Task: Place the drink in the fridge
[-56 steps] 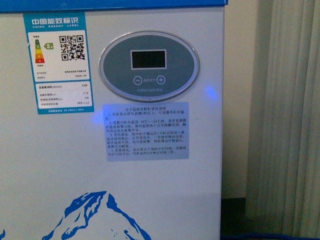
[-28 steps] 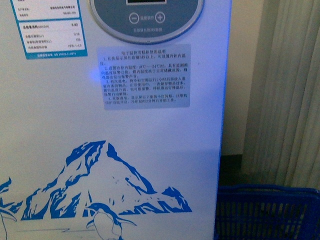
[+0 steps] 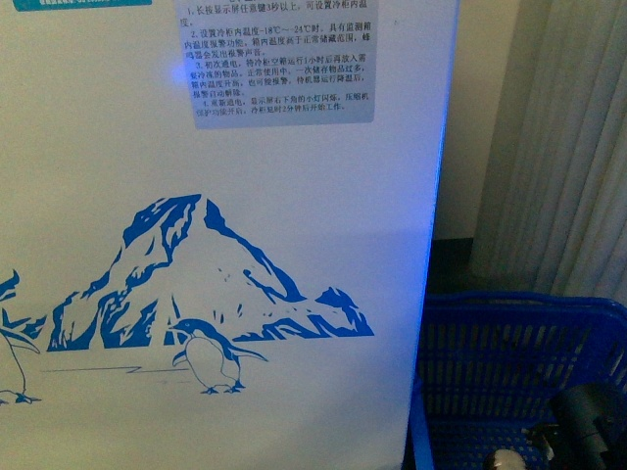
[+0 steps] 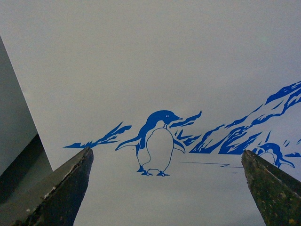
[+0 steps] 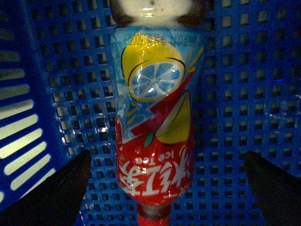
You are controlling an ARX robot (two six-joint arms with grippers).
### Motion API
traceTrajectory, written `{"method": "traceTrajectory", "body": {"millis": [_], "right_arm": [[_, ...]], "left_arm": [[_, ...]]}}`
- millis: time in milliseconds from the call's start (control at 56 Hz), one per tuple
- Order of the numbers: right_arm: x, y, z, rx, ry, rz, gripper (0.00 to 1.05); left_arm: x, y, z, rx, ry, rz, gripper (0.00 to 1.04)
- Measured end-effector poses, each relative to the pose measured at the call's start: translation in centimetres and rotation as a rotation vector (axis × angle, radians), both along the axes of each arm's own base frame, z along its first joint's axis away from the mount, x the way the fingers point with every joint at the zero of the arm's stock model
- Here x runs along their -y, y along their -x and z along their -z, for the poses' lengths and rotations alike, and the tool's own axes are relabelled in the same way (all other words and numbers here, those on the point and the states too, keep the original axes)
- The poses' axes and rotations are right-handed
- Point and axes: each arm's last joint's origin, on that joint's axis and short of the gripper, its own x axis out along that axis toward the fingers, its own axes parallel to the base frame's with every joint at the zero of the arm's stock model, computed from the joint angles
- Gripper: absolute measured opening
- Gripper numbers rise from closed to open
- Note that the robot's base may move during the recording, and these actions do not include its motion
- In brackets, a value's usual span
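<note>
- While the drink lies on its side on the floor of the blue crate, no part of the task is finished: it has not been lifted, and it is nowhere near the inside of the fridge.
- The right gripper hangs over the bottle with its fingers spread wide, one on each side of the labelled body and both clear of it. This looks like the approach to a grasp, not a grasp.
- The left gripper is likewise spread and empty, and it faces the white front wall of the fridge, close to a printed penguin.
- In the front view the crate sits low down, just beside the fridge's right-hand corner, with a dark part of the right arm reaching into it.
- The camera looks at the penguin-and-mountain picture and a sticker of printed text. The top of the fridge is out of frame, so I cannot tell whether its lid is open.
- What remains, as I judge it:
  - closing on the bottle
  - lifting it out of the crate
  - raising it above the fridge's top
  - getting the lid open if it is shut
  - setting the bottle down inside
</note>
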Motion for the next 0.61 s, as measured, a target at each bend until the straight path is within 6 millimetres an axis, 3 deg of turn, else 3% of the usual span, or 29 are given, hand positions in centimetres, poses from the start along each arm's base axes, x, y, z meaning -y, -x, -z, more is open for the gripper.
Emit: {"method": "traceTrajectory", "body": {"millis": [268, 607], "right_arm": [[-1.1, -1.3, 4.2, -0.055, 0.009, -0.022, 0.97], [-2.0, -1.1, 6.8, -0.083, 0.039, -0.084, 0.96]], "left_arm": [[0.0, 0.0, 0.0, 0.000, 0.000, 0.000, 0.97], [0.0, 0.0, 0.0, 0.000, 0.000, 0.000, 0.97]]}}
